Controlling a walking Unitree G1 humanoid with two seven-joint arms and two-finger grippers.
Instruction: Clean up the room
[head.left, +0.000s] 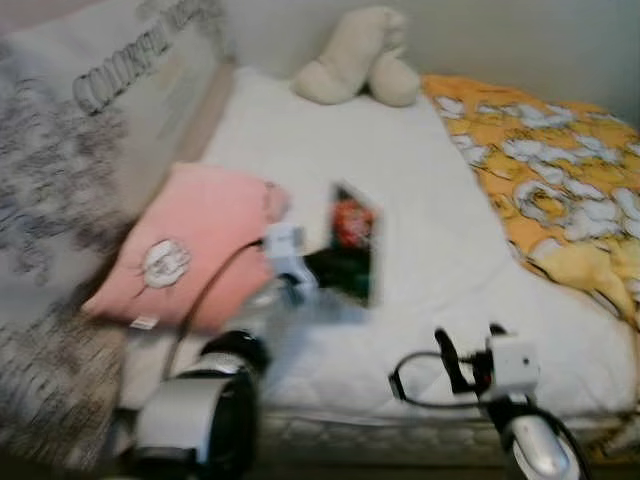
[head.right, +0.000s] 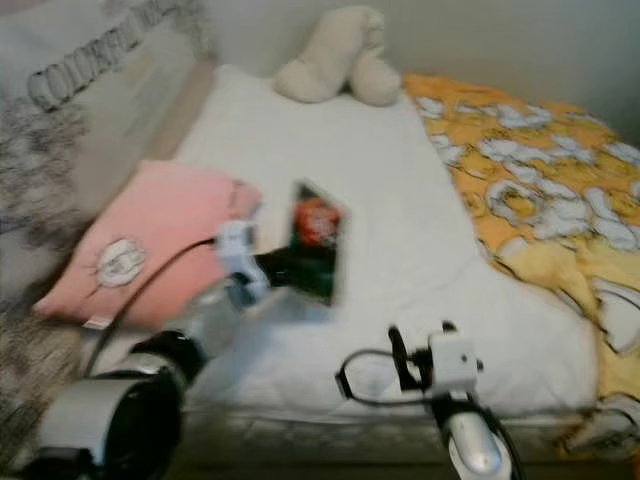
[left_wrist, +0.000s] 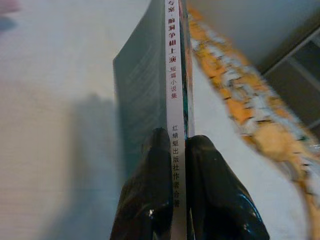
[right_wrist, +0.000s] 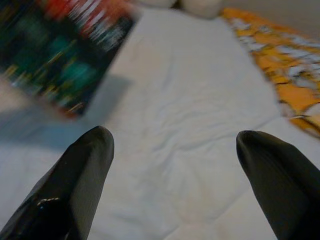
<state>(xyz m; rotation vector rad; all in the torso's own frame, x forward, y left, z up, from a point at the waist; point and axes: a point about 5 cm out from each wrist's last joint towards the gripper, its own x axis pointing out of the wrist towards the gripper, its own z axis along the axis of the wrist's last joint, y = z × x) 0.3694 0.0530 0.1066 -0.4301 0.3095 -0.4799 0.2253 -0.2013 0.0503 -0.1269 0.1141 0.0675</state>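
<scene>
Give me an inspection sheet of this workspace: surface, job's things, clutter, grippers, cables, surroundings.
Surface: bed with a white quilted cover, a bare stretch in the middle.
Job's things: book with a dark cover and white spine, held off the bed by the spine.
Clutter: pink pillow on the bed's left side; cream plush toy at the far end; orange patterned blanket along the right side.
Grippers: left gripper shut on the book's spine; right gripper open above the sheet, holding nothing.
Cables: black cable along the left arm; black loop at the right wrist.
Surroundings: large printed cushion on the left; plain wall behind.
</scene>
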